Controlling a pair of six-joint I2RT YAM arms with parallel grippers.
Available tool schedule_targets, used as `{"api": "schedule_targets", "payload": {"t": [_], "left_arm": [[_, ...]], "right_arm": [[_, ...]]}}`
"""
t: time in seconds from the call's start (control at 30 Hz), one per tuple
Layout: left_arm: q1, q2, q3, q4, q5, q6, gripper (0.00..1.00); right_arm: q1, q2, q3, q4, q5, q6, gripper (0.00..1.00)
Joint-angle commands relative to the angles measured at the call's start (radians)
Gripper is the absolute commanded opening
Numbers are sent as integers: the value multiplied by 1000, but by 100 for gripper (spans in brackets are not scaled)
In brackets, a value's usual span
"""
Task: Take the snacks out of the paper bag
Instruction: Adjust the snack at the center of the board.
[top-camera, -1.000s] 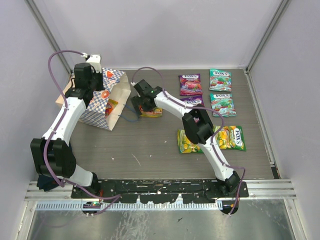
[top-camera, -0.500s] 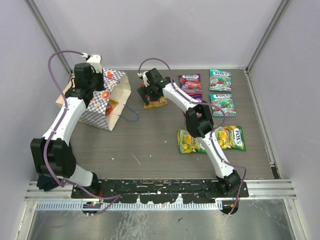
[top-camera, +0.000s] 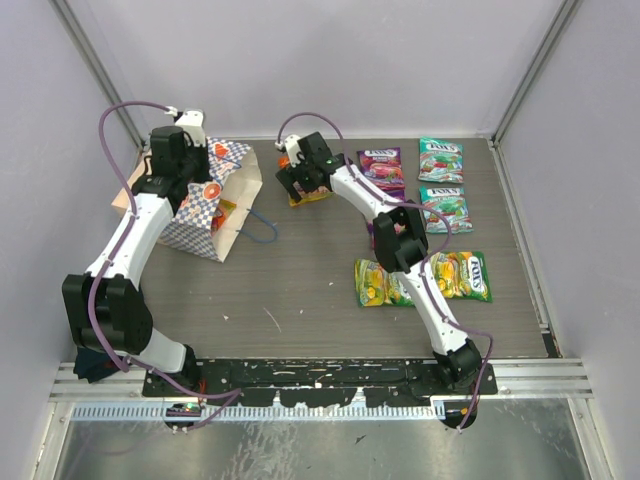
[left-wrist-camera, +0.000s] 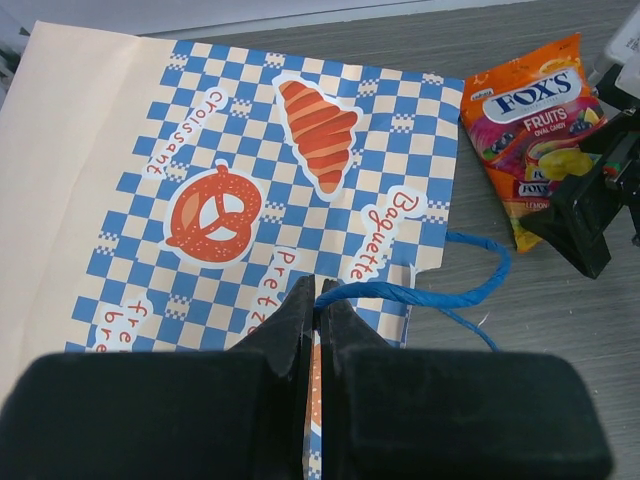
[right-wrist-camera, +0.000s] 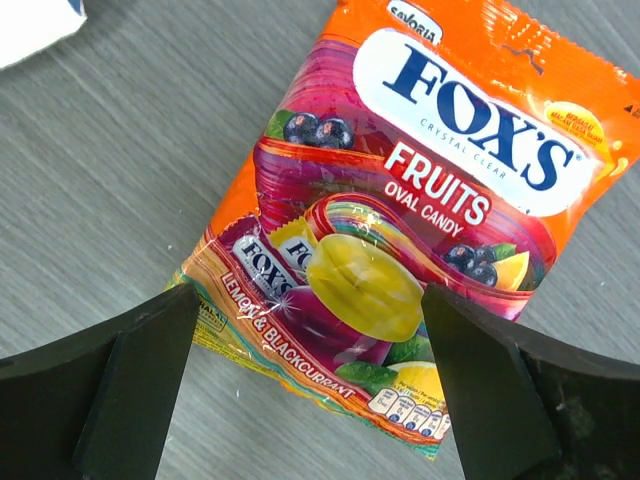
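Orange snack packet: flat glossy film, crimped sealed ends; likely light, limp, slippery. Lies on grey wood-grain worktop just right of paper bag mouth. Safest hold probably pinch on sealed edge. Right pincer spread wide, straddling packet, gripping nothing. Left pincer clamped on bag's blue cord handle. Bag thin matte paper, probably creases easily. Other packets farther right of bag.

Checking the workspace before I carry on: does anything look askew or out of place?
Only the paper bag: it lies tipped over, not upright, its blue cord handle pinched by the shut left gripper. The orange packet lies flat under the open right gripper.
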Motion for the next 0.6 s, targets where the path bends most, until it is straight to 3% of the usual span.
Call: {"api": "schedule_targets", "payload": {"t": [0.0, 0.17, 0.33, 0.43, 0.57], "left_arm": [[-6, -25, 48, 15, 13, 16, 0], [-6, -53, 26, 25, 9, 23, 0], [-6, -70, 8, 39, 7, 20, 0], [-6, -77, 3, 42, 7, 20, 0], [-8, -86, -3, 43, 6, 19, 0]], "right_arm": [[-1, -113, -61, 217, 44, 23, 100], [-1, -420, -412, 541, 84, 263, 100], [7, -617, -771, 821, -58, 768, 100], [57, -656, -961, 985, -28, 1073, 96], [168, -582, -994, 1082, -5, 1283, 89]]}}
